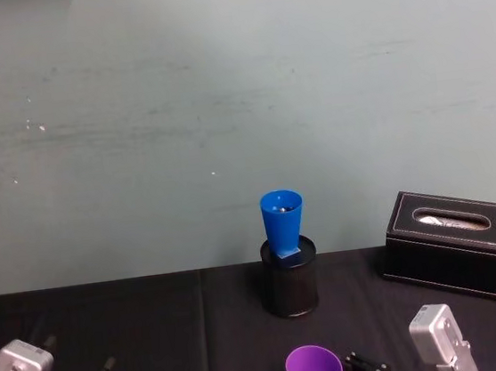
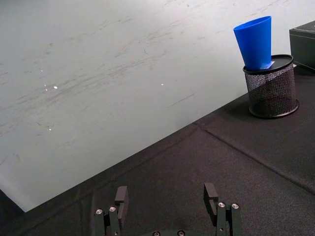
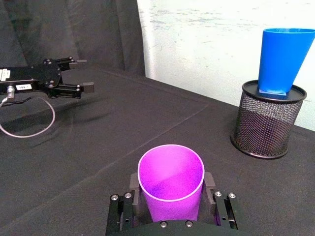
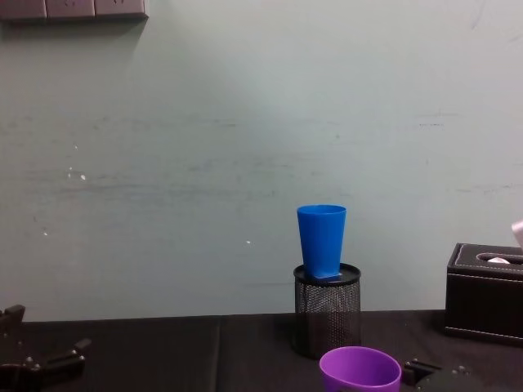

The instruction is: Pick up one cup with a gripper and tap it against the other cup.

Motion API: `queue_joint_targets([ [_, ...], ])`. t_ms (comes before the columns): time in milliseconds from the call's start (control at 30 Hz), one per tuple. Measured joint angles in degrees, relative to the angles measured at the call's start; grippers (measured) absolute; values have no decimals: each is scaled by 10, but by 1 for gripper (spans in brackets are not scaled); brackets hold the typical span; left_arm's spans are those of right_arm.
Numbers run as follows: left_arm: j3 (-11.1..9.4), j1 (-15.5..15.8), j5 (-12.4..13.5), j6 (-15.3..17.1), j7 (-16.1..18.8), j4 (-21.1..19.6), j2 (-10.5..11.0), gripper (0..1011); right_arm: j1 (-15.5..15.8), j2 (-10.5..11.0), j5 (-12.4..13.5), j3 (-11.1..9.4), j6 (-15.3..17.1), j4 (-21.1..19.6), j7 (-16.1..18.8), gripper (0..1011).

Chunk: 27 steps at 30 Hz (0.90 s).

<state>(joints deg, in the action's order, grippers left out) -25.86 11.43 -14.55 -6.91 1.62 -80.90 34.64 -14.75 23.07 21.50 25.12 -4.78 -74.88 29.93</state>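
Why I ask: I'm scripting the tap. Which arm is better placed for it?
Right. The right gripper has its jaws closed on the purple cup, with the blue cup on the mesh holder ahead. The left gripper is open, empty and farther off.

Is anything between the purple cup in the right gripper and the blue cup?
Nothing visible. Only bare black cloth lies between the purple cup, held by the right gripper, and the blue cup atop the mesh holder. The left gripper idles aside.

Right pincer (image 3: 172,181) clasps the purple cup (image 3: 171,164); left pincer (image 2: 166,189) hangs spread, low left.
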Motion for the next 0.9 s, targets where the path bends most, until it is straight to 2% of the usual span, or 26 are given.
queue_joint_targets([
  [167,0,0,0,0,0,0,0,1004,1,1,2,-4,1,-5,0,736],
  [367,0,0,0,0,0,0,0,1005,5,12,18,-16,25,-48,3,723],
  [533,0,0,0,0,0,0,0,1005,2,36,41,-27,79,-108,5,723],
  [567,0,0,0,0,0,0,0,1005,2,36,41,-27,79,-108,5,723],
  [667,0,0,0,0,0,0,0,1005,-6,53,57,-32,116,-143,6,723],
  [700,0,0,0,0,0,0,0,1004,-6,53,57,-32,116,-143,6,723],
  [800,0,0,0,0,0,0,0,1005,-16,70,71,-35,151,-172,6,723],
  [900,0,0,0,0,0,0,0,1004,-23,78,76,-36,163,-185,6,723],
])
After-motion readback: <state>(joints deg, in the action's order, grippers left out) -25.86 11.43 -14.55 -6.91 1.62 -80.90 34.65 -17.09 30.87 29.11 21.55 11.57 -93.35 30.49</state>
